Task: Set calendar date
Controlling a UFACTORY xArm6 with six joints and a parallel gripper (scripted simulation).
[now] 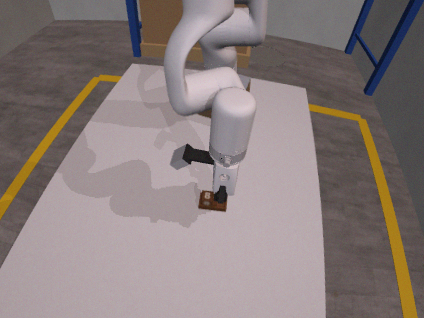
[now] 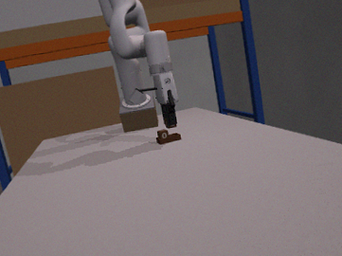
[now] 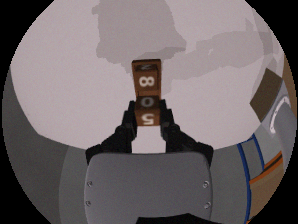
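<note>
A pale table [image 2: 217, 199] fills the foreground. Behind it stands a blue rack [image 2: 251, 61] (orange shelf beams) — yellow floor tape [image 1: 385, 200] borders the table.

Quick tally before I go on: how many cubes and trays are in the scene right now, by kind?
Cubes: 2, the seated cube in the tray and the lifted cube between the jaws of the gripper
Tray: 1
Total: 3
</note>
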